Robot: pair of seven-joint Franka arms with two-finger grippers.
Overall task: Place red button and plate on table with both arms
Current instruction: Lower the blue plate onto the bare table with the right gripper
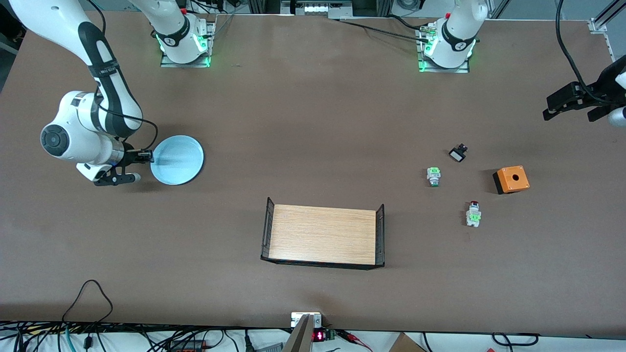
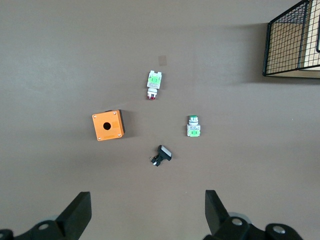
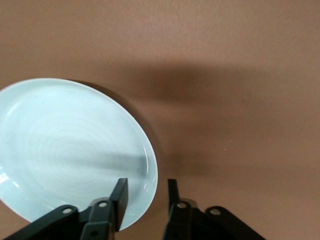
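Straddling the plate (image 3: 65,150) rim, right claw (image 3: 146,192) partly open

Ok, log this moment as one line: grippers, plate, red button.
right gripper: open, straddling rim of plate | plate: on table | left gripper: open, over table's left-arm end | red button: on table, untouched

The right arm bends down at the frame's middle left edge, its pincer (image 1: 142,166) low, fingers parted in a narrow gap. The left arm waits at the upper right edge, its pincer (image 1: 572,110) raised, fingers spread wide.
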